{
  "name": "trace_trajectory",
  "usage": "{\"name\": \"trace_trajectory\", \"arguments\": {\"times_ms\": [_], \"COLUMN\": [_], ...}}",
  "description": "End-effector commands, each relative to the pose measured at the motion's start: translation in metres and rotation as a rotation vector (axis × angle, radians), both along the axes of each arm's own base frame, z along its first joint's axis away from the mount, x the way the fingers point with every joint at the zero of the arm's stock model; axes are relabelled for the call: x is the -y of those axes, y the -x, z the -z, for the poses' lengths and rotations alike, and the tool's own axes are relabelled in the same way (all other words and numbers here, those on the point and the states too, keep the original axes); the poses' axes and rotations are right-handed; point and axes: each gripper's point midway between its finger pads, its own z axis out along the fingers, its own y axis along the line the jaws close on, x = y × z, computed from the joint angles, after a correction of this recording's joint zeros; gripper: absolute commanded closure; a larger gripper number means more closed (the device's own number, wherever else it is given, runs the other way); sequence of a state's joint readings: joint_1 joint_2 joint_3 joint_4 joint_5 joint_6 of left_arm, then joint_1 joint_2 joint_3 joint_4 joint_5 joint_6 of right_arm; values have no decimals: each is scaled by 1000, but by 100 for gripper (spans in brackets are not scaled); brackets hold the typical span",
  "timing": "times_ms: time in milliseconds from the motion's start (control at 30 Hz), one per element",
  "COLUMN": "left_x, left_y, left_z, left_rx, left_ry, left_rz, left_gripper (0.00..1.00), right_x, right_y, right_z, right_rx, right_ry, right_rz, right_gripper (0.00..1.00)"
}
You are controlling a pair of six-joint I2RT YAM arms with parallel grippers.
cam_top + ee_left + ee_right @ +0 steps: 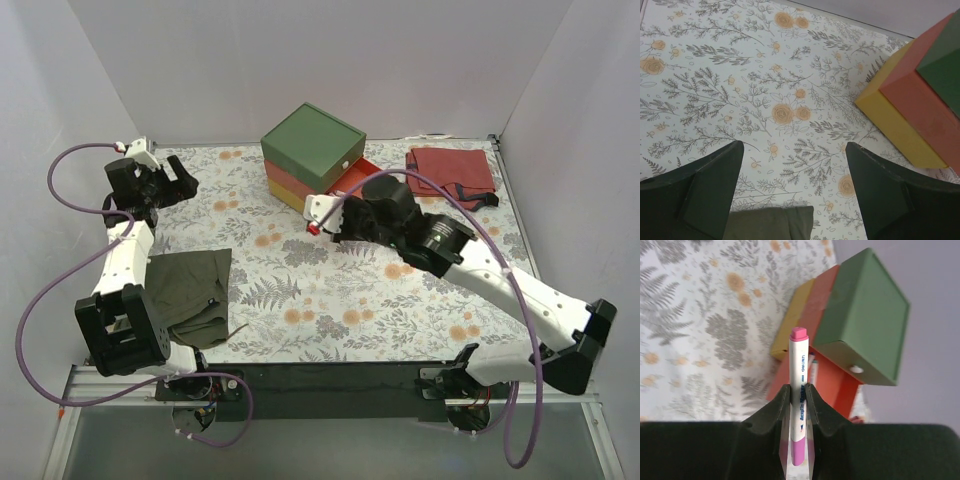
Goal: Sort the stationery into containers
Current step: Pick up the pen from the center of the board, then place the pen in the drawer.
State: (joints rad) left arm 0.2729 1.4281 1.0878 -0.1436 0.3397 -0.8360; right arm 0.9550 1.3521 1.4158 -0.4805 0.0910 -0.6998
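Note:
The stacked drawer box [312, 150] stands at the back centre, green on top, red in the middle, yellow at the bottom. The red drawer [357, 177] is pulled out to the right. My right gripper [335, 213] is shut on a white pen with pink ends [799, 370], held upright just in front of the open red drawer [837, 385]. Other pens [813, 365] lie inside that drawer. The green drawer [865, 320] is closed, its white knob showing. My left gripper [183, 183] is open and empty above the floral table, left of the box [920, 100].
An olive cloth [190, 285] lies at the near left and shows under my left gripper [770, 224]. A red cloth [450, 172] lies at the back right. Purple cables loop from both arms. White walls enclose the table.

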Motion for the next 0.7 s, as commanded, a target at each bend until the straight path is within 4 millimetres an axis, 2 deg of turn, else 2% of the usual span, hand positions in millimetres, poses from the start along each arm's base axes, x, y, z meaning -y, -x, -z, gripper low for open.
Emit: {"name": "trace_trajectory", "arguments": {"times_ms": [0, 33, 67, 133, 167, 200, 233, 267, 300, 333, 367, 500, 667], "left_x": [12, 13, 16, 17, 17, 16, 16, 17, 16, 17, 16, 17, 17], "left_y": [13, 15, 16, 18, 20, 20, 20, 20, 20, 20, 20, 20, 19], "left_z": [-41, -42, -44, -47, -47, -48, -54, -57, -58, -59, -58, -51, -48], "left_rx": [75, 76, 79, 74, 67, 67, 77, 82, 78, 80, 76, 59, 50], "left_ry": [-57, -61, -71, -83, -91, -96, -103, -107, -109, -111, -110, -98, -92], "left_rz": [98, 108, 130, 143, 146, 149, 153, 156, 154, 156, 156, 159, 159], "left_gripper": [16, 16, 16, 16, 16, 16, 16, 16, 16, 17, 17, 17, 17], "right_x": [35, 39, 45, 45, 51, 50, 47, 51, 50, 43, 44, 40, 40], "right_y": [-25, -27, -37, -45, -56, -63, -72, -85, -96, -101, -107, -120, -126], "right_z": [49, 46, 51, 54, 55, 52, 57, 53, 35, 43, 44, 45, 65], "right_rx": [208, 244, 293, 311, 314, 314, 292, 277, 267, 237, 238, 250, 265], "right_ry": [259, 254, 279, 275, 279, 270, 266, 248, 193, 188, 194, 210, 288], "right_rz": [-76, -89, -101, -122, -109, -102, -91, -51, -2, -25, -16, -23, -69], "right_gripper": [99, 99, 99, 99, 99, 99, 99, 99, 99, 99, 99, 99, 99]}}
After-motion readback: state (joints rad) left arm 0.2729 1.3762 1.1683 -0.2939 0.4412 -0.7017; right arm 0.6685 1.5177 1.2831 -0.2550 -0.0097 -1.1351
